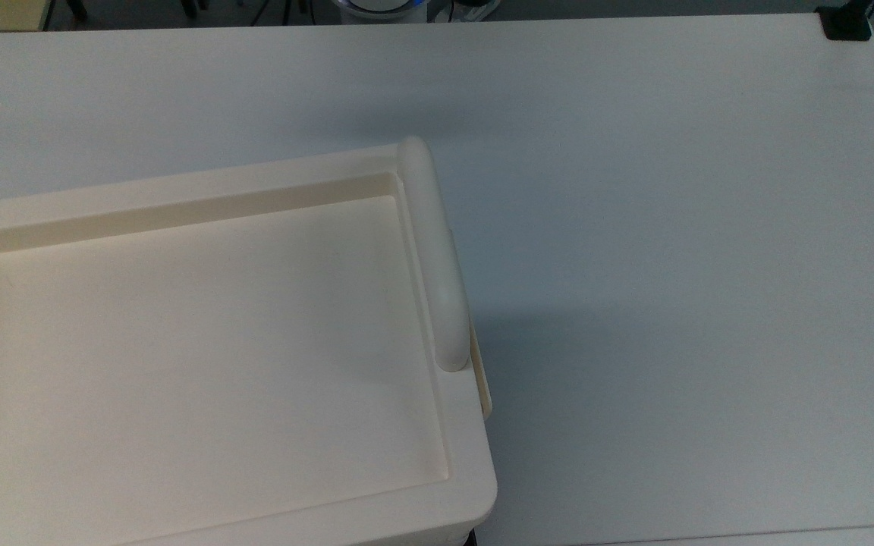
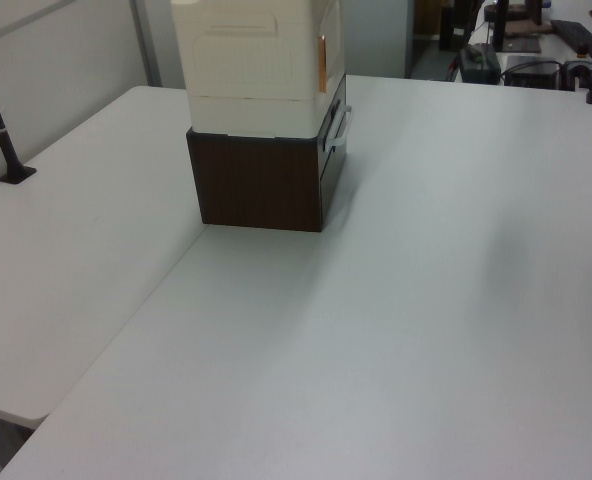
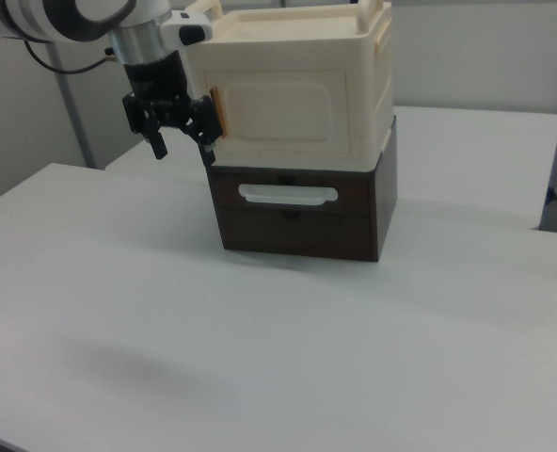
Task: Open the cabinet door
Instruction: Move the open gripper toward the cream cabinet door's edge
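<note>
While the door (image 3: pixel 288 118) sits closed on the cream cabinet's (image 3: pixel 371 89) front, atop a dark drawer unit (image 3: pixel 302 221) on the white surface (image 3: pixel 260 358), the gripper (image 3: pixel 180 141) hangs at its edge on the right view's left, jaws apart. The panel stretches away toward the right view's right, long axis horizontal; its brown-tabbed edge (image 3: pixel 216 108) lies just beside the nearer finger, likely the place to pull.

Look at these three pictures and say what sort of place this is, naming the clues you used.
Probably a robotics lab or test room. A robot arm's gripper hangs by a cream cabinet stacked on a brown drawer box, on bare white tables, with cables and equipment behind.
</note>
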